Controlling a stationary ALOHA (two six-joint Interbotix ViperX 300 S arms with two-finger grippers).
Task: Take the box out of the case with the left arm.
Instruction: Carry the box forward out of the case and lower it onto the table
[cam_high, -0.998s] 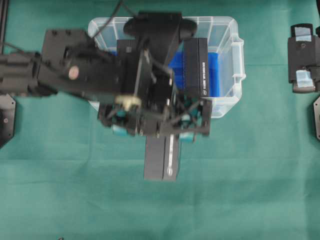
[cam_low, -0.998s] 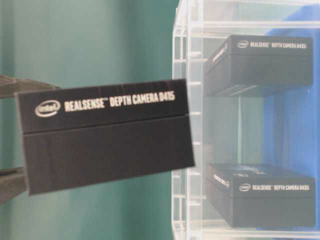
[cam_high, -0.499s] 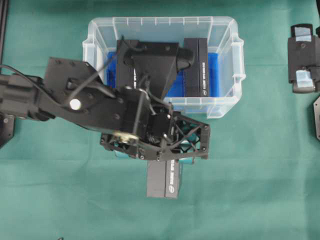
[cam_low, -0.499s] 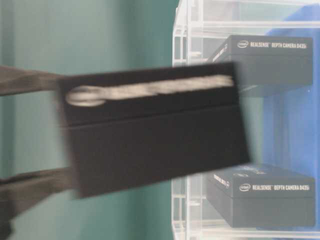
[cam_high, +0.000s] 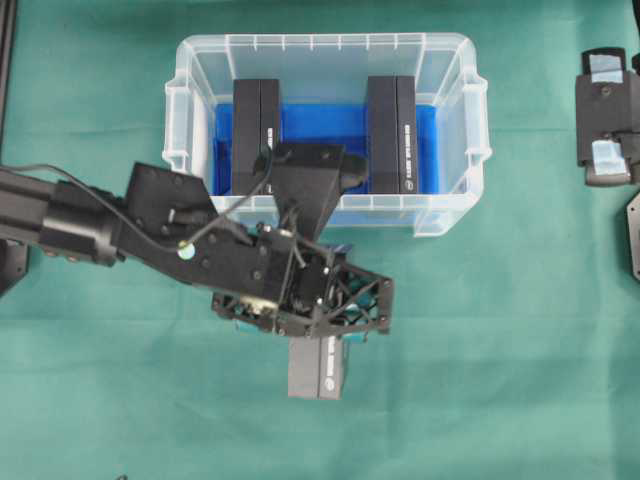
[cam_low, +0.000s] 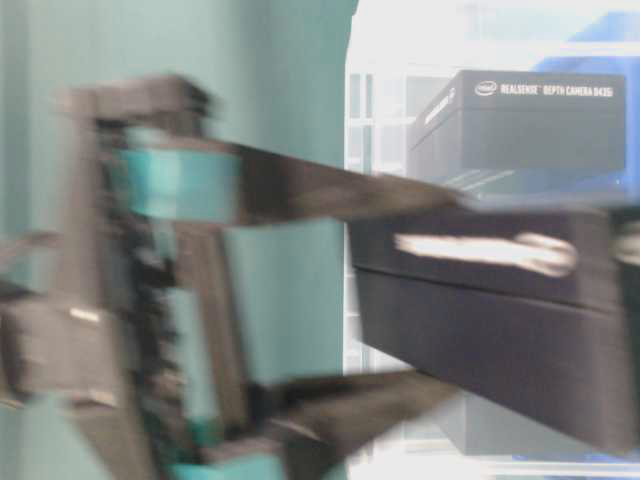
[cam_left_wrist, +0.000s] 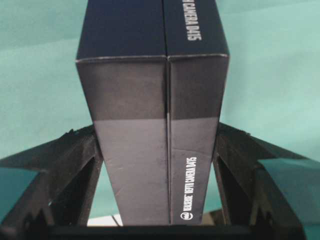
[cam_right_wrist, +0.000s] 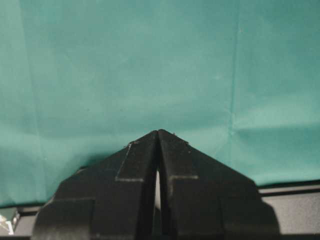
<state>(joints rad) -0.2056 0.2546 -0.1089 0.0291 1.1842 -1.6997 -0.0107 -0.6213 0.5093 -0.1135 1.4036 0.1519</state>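
Note:
My left gripper (cam_high: 305, 335) is shut on a black box (cam_high: 318, 368) with white lettering, holding it over the green cloth just in front of the case (cam_high: 325, 42). In the left wrist view the box (cam_left_wrist: 150, 60) stands between both black fingers (cam_left_wrist: 75, 155), which press its sides. The clear case holds two more black boxes (cam_high: 256, 130) (cam_high: 391, 130) standing on its blue sheet (cam_high: 320, 125). The table-level view is blurred, with the held box (cam_low: 490, 300) in front of the case wall. My right gripper (cam_right_wrist: 158, 132) is shut with nothing in it, over bare cloth.
The right arm (cam_high: 606, 110) is parked at the far right edge of the table. The left arm's boom (cam_high: 90, 225) stretches in from the left, passing in front of the case. Green cloth (cam_high: 500, 380) covers the table around the case.
The left arm has drawn back from over the case toward the near side, carrying the box with it. Both boxes in the case are now uncovered. The right arm has not moved.

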